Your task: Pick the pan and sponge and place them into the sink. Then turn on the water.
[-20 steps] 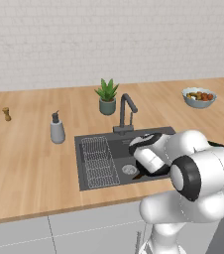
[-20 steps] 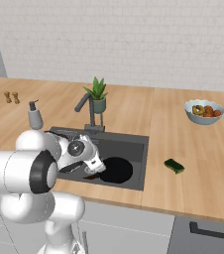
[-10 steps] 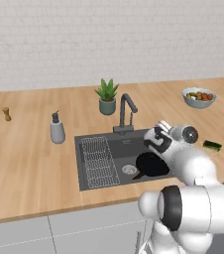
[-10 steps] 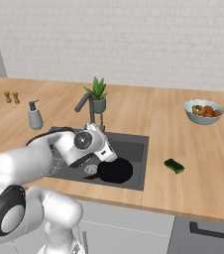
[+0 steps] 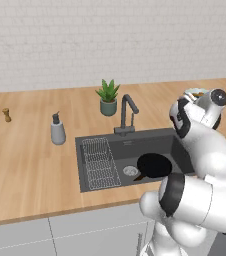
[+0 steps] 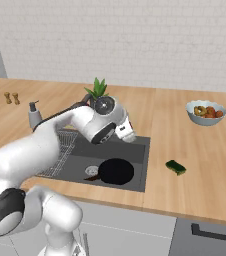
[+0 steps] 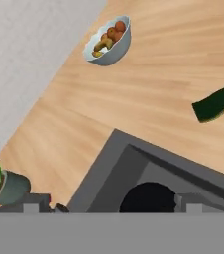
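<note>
A: pan [image 6: 116, 171] sits in the sink [image 6: 141, 165]; sponge [image 6: 175, 167] on the counter, right of it.
B: gripper [image 6: 127, 133] empty, jaws wide apart. You pinch its long sides (probably soft, light).

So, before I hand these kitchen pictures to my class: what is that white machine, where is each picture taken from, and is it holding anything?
It is a white robot arm on a drivable base, in a computer-rendered kitchen. Two pictures come from cameras on the base, behind the arm to its left and right; the third looks out from its hand. The gripper, the two-fingered hand, is open and holds nothing. The black pan already lies in the sink, beside the drain. The green sponge lies on the wooden counter, to the right of the sink. Also there: a faucet, a soap dispenser, a potted plant, a fruit bowl and two small shakers.
</note>
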